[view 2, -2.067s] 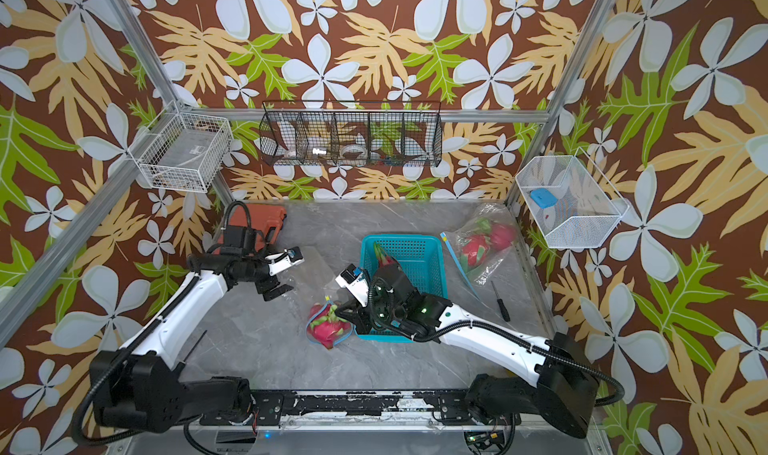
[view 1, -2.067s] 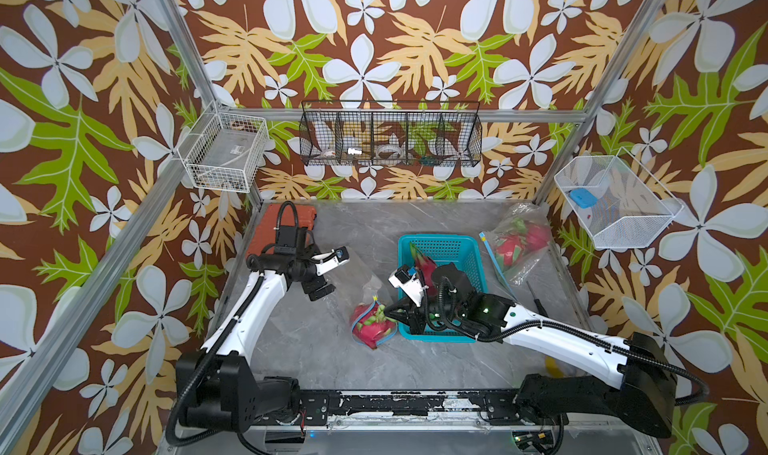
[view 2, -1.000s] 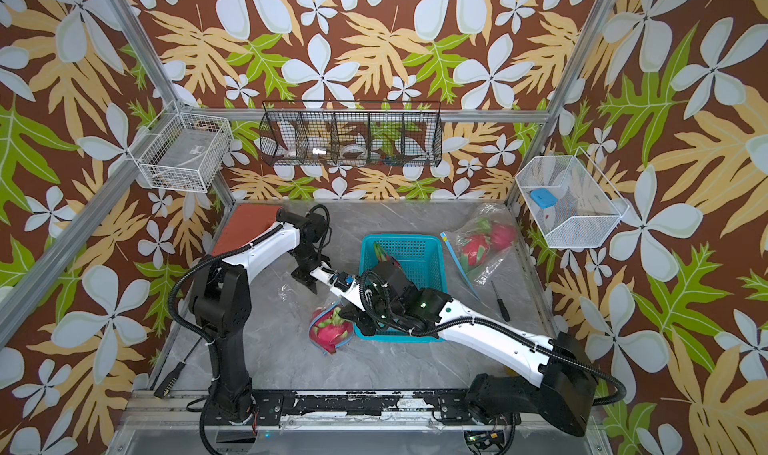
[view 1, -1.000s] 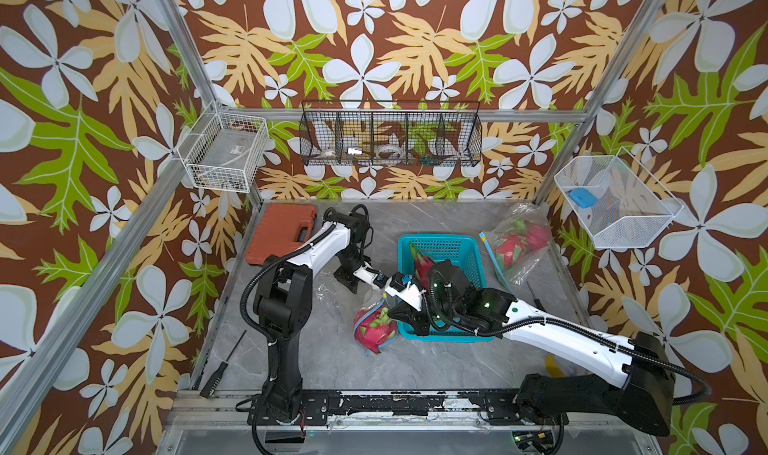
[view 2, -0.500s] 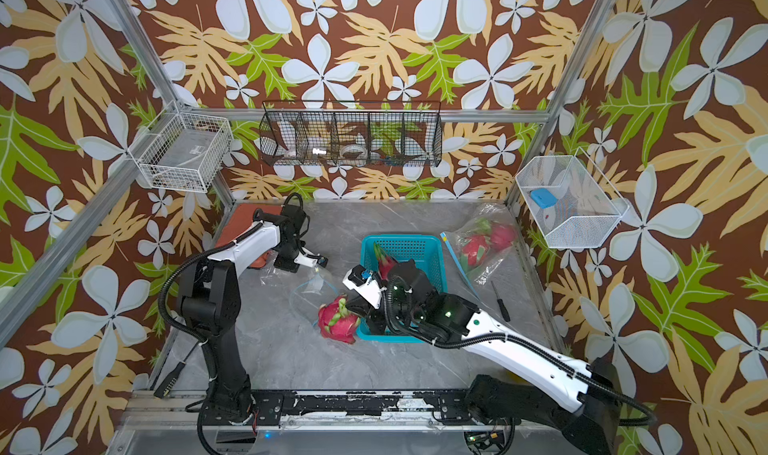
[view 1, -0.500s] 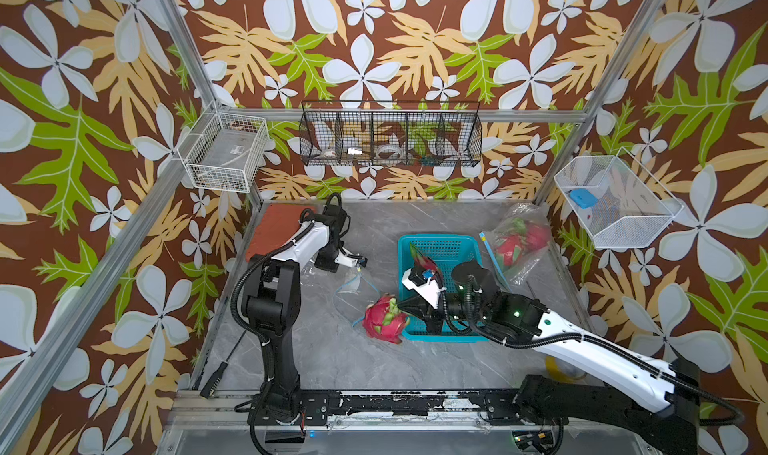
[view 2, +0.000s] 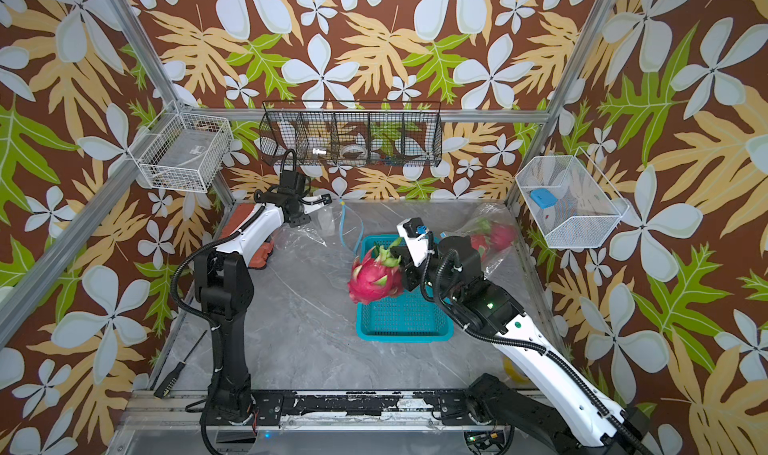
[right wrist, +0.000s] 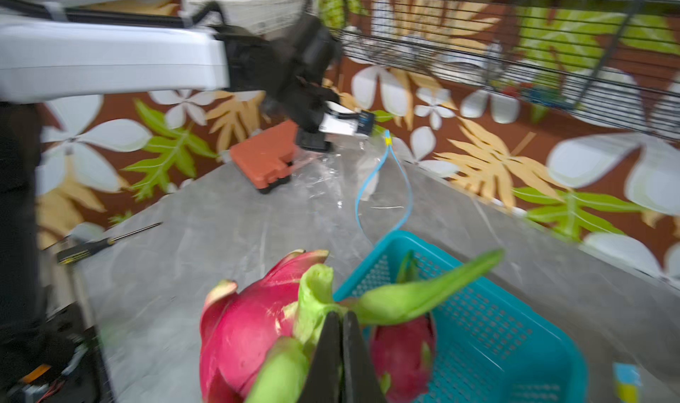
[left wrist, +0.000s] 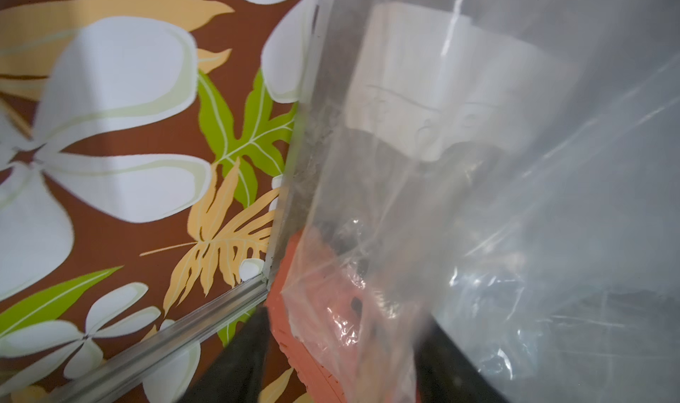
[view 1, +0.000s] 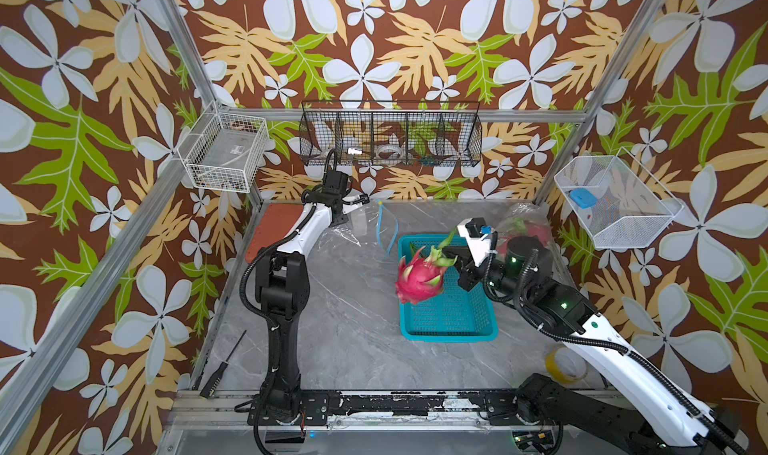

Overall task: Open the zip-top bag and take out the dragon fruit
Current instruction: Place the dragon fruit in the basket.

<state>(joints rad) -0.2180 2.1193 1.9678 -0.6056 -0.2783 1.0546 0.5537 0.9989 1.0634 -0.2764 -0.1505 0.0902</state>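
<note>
We look down on a grey marble-look table walled in by brown wallpaper with white flowers and green leaves. Over the left edge of a teal basket hangs a dragon fruit, pink with green-tipped scales, lifted clear of the table; the right gripper has it by the leafy end, its two dark fingers pressed together on the green scales in the right wrist view. A second dragon fruit lies inside the basket just behind it. Further right, against the wall, a crumpled clear bag holds more pink fruit, though we cannot count them through the plastic. Toward the back of the table lies the empty zip-top bag, its blue zip strip looping open. The left gripper sits at that bag's far end; in the left wrist view the clear film fills most of the frame with two dark fingers set well apart, so it looks open, with the plastic draped between them rather than pinched. Beside it lies an orange case. A screwdriver rests at the table's near left edge, and a roll of yellow tape lies by the right arm's base.
</note>
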